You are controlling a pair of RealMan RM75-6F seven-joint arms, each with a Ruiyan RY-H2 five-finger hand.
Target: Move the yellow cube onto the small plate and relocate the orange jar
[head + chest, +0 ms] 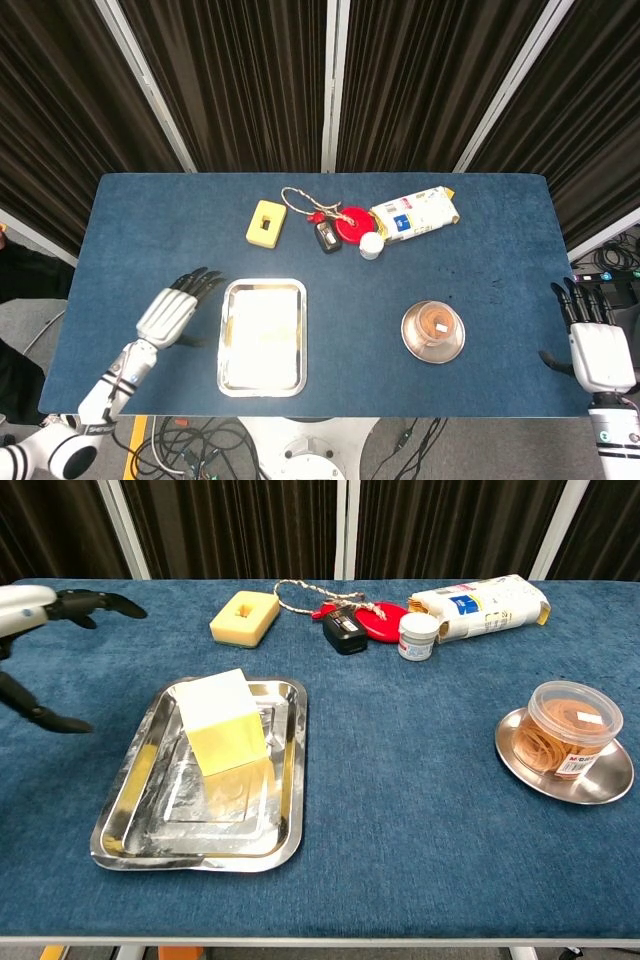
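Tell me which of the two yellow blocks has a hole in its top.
The flat yellow block at the table's far side, beside the rope. The yellow cube in the tray shows none.

White hands (168,312), black fingers (196,281), segmented forearms.

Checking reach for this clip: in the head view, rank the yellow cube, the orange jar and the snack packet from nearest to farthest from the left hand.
From the left hand, open beside the tray's left edge:
1. Yellow cube, in the tray just to the hand's right.
2. Orange jar, on the small plate across the table.
3. Snack packet, at the far edge, right of centre.
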